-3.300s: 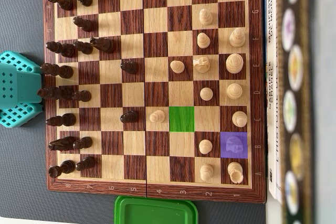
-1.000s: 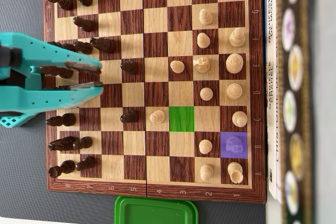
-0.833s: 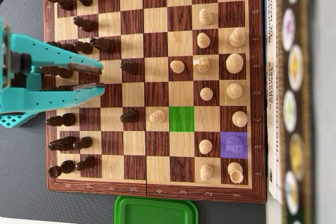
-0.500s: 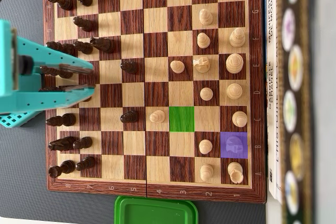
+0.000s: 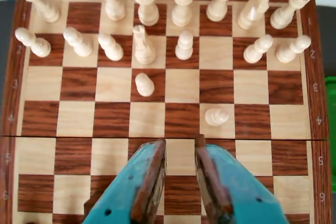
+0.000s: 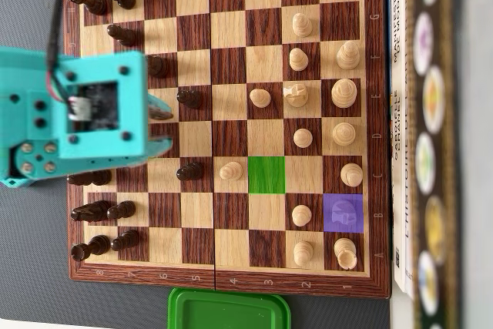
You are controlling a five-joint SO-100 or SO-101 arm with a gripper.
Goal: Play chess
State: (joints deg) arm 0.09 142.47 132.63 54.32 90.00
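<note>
Approach phase of a single chess move, judged from the layout: gripper (image 5: pixel 179 144) poised above the dark side of the chessboard (image 6: pixel 228 286), fingers slightly spread with a narrow gap and nothing pinched between them, tips over the middle ranks in the wrist view. In the overhead view, arm body covering several dark pieces at the left edge; fingertips barely visible past its right side, beside the dark pawn (image 6: pixel 189 98). Two tinted squares marked on the board: purple square (image 6: pixel 343 213) on the back rank of the light side with a pale piece faintly visible under the tint, and green square (image 6: pixel 266 174) empty, two ranks inward and one file over. Likely reading: pick from purple, place on green; not confirmed by the frames. Next move then calls for travel across the board toward the light pieces, wider opening of the fingers, descent over the purple square without brushing the light pawn (image 6: pixel 301 215) just beside it. Readable writing: rank numerals 1 to 6 along the board border in the wrist view, file letters along the right border in the overhead view. Printing on the book spine (image 6: pixel 400 113) beside the board only partly legible. Green lid (image 6: pixel 229 310) below the board, unlabelled.
</note>
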